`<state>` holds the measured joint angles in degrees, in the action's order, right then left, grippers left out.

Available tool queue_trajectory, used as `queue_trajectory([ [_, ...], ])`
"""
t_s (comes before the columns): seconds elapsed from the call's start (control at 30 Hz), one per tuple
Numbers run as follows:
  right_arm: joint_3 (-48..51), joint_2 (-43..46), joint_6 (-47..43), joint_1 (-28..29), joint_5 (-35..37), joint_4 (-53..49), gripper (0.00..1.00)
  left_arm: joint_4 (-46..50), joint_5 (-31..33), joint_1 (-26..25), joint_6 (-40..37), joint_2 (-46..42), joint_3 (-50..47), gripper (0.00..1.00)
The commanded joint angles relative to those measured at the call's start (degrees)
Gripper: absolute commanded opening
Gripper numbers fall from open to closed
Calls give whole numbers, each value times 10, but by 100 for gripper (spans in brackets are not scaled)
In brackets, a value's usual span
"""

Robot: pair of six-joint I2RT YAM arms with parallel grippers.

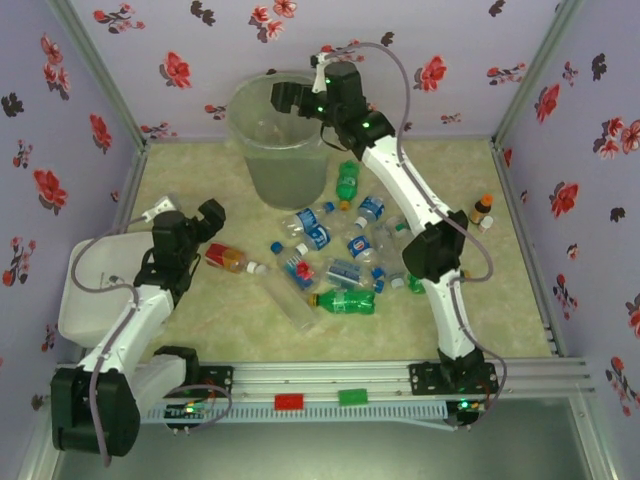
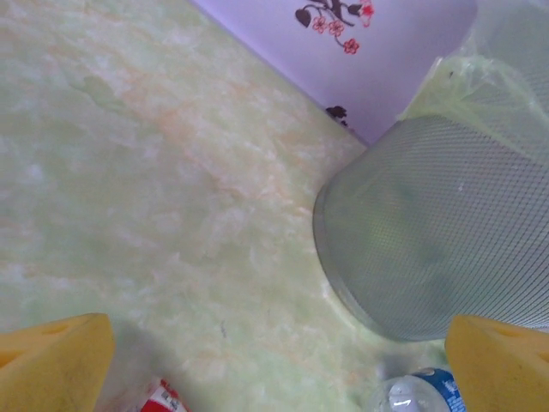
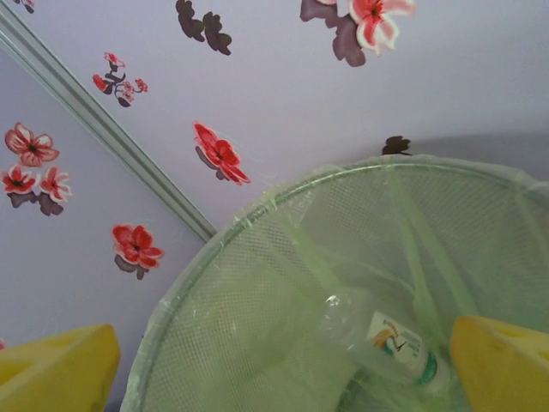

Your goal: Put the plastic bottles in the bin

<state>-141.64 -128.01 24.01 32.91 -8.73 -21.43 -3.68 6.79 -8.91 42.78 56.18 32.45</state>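
The grey-green bin [image 1: 275,145] stands at the back of the table. My right gripper [image 1: 288,96] hovers over its rim, open; in the right wrist view the gripper [image 3: 279,369] holds nothing. Below it inside the bin [image 3: 257,283] lies a clear bottle [image 3: 386,343] with a white label. Several plastic bottles lie mid-table, among them green ones [image 1: 347,182] [image 1: 345,300] and blue-labelled ones [image 1: 316,236]. My left gripper [image 1: 206,226] is open high above the table, near a red-labelled bottle [image 1: 228,258]. Its wrist view shows the gripper [image 2: 279,365] empty, the red label [image 2: 163,399], a blue-capped bottle [image 2: 416,395] and the bin [image 2: 446,232].
A white tub [image 1: 80,290] sits at the left edge beside my left arm. A tiny brown bottle with an orange cap [image 1: 481,208] stands at the right. Flowered walls close in three sides. Red [image 1: 289,401] and green [image 1: 352,396] blocks sit on the front rail.
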Motion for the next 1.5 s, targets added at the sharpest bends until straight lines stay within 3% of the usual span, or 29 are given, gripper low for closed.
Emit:
queue_trajectory([
  [0.0,68,103,-34,0,37,7,100,84,4,-15,44,-10,33,100],
  [0.3,346,298,-91,-1,174,27,100,254,183,-135,178,37,84,100],
  [0.57,622,451,-100,-4,344,129,99,330,188,-150,265,152,138,100],
  [0.77,756,512,-96,-22,350,143,100,317,181,-149,321,205,139,100],
  [0.97,833,533,-6,-66,316,130,100,303,179,-145,340,279,164,100],
  [1.17,868,523,1,-71,326,146,100,302,160,-135,338,361,213,98],
  [1.3,863,506,5,-71,333,136,100,294,153,-132,343,389,220,91],
  [1.47,851,489,5,-70,341,126,100,281,150,-130,351,396,210,76],
])
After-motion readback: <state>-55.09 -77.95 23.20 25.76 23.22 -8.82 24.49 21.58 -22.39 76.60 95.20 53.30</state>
